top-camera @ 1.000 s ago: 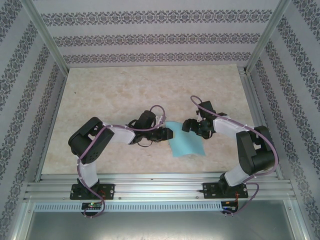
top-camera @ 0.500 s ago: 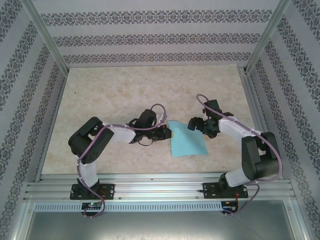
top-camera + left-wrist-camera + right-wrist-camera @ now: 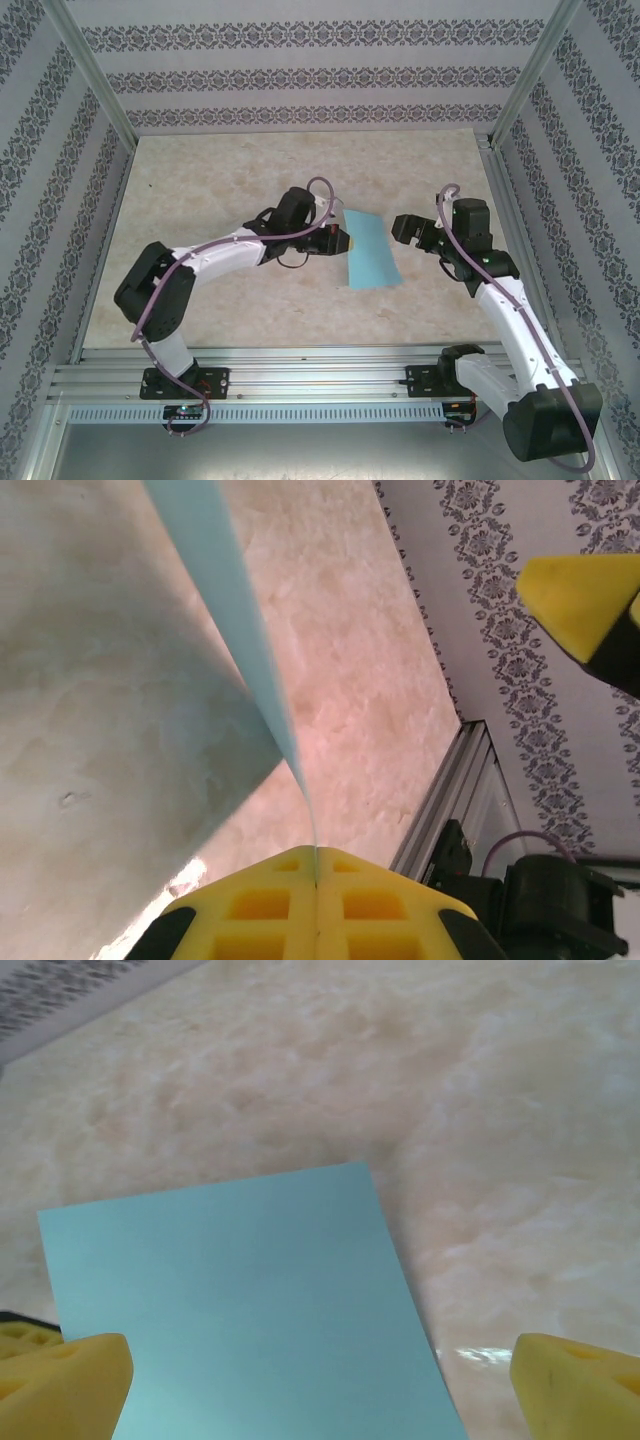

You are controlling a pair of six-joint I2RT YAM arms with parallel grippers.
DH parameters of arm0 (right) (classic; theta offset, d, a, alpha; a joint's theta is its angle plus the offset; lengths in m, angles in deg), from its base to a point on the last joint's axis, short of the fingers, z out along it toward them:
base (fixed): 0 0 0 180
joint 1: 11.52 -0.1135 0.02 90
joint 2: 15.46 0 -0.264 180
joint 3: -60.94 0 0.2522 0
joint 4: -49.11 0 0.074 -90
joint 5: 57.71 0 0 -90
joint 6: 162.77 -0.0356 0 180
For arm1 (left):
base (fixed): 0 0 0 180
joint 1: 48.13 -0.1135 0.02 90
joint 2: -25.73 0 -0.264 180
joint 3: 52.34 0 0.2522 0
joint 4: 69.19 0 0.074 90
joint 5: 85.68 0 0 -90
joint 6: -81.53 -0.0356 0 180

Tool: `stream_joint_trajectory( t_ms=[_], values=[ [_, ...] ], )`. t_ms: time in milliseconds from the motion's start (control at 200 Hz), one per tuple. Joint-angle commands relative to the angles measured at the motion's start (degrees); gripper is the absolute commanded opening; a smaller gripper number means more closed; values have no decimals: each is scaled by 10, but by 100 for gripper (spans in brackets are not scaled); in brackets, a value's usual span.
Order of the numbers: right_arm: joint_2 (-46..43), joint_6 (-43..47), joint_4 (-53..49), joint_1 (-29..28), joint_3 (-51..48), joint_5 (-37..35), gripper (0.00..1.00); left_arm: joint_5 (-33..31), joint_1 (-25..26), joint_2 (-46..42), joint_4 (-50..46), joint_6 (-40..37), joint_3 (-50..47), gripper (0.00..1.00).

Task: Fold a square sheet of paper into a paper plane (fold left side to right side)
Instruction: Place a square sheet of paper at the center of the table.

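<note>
The left gripper [image 3: 339,241] sits just left of centre in the overhead view, jaws pressed together on the left edge of the sheet of paper [image 3: 372,252]. In the left wrist view its yellow fingers [image 3: 260,910] meet at the bottom of the frame, pinching the paper's edge between them; the sheet rises toward the upper left. The sheet is at the centre of the table [image 3: 220,190], between both grippers. The right gripper [image 3: 404,228] is right of centre, just beside the sheet but apart from it, jaws spread wide. In the right wrist view its fingertips [image 3: 70,1380] occupy the lower corners, with the sheet between them.
</note>
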Motion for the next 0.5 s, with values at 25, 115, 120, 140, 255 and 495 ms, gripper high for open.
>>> stream_joint_trajectory(
  t_ms=[25,115,120,140,255,495],
  values=[
    [-13,-3,100,4,-25,163,98,-41,-21,-85,-261,-239,74,0],
    [-2,-2,168,5,-37,235,97,-57,-20,-127,-347,-352,110,0],
    [-1,-1,172,4,-38,239,97,-56,-21,-130,-350,-358,112,0],
    [1,-1,190,4,-42,253,97,-55,-21,-140,-360,-378,116,0],
    [13,-17,312,4,-73,311,97,-46,-21,-202,-384,-465,131,0],
    [54,-128,559,8,-101,434,97,-21,-21,-293,-408,-579,158,0]
  ],
)
